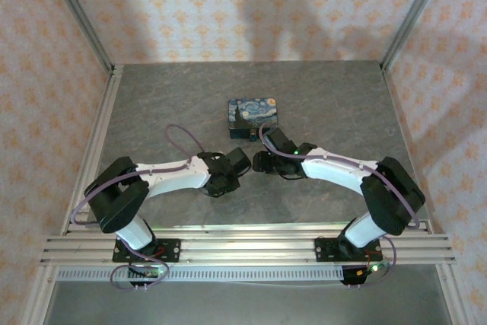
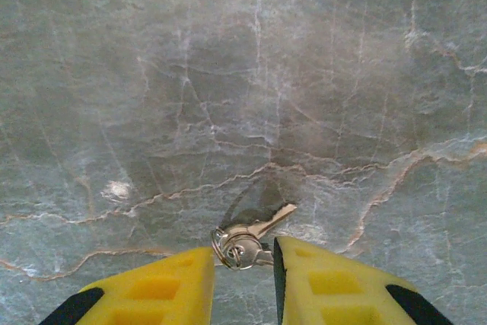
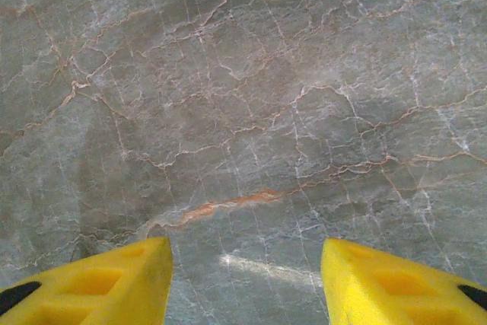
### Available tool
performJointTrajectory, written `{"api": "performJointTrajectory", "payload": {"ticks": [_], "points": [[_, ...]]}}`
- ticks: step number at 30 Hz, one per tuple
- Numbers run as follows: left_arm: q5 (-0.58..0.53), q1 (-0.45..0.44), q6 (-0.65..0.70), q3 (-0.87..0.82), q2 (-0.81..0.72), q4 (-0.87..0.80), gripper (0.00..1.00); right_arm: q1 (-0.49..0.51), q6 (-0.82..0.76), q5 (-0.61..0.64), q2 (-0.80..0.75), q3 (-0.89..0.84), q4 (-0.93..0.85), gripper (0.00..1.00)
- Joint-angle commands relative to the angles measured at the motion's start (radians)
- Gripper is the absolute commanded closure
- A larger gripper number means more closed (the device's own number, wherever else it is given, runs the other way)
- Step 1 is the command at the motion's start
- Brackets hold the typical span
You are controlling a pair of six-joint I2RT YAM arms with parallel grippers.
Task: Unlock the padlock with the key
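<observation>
Left wrist view: I see the key [image 2: 262, 227], on its ring, lying on the marbled table [image 2: 228, 74] between the narrowly parted tips of the left gripper [image 2: 243, 264]; I cannot tell whether they pinch it. The right gripper [image 3: 247, 264] stands spread above the table.

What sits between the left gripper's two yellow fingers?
The key on its ring, lying on the table; the left wrist view shows it.
</observation>
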Motion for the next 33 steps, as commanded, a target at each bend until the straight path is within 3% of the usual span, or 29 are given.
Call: {"api": "performJointTrajectory", "payload": {"ticks": [1,10,18,33], "points": [[-0.035,-0.009,-0.026,0.017,0.022,-0.044,0.72,-0.011,-0.013,0.028,-0.026,-0.017,0.005,0.45],[-0.043,-0.009,0.027,0.014,0.058,-0.037,0.76,-0.019,-0.013,0.021,-0.035,-0.022,0.005,0.45],[-0.062,-0.008,0.139,-0.024,0.002,0.012,0.99,-0.025,0.004,0.011,-0.055,-0.034,0.015,0.45],[-0.029,0.019,0.465,-0.165,-0.197,0.248,1.00,-0.080,0.097,-0.086,-0.124,-0.148,0.158,0.46]]}}
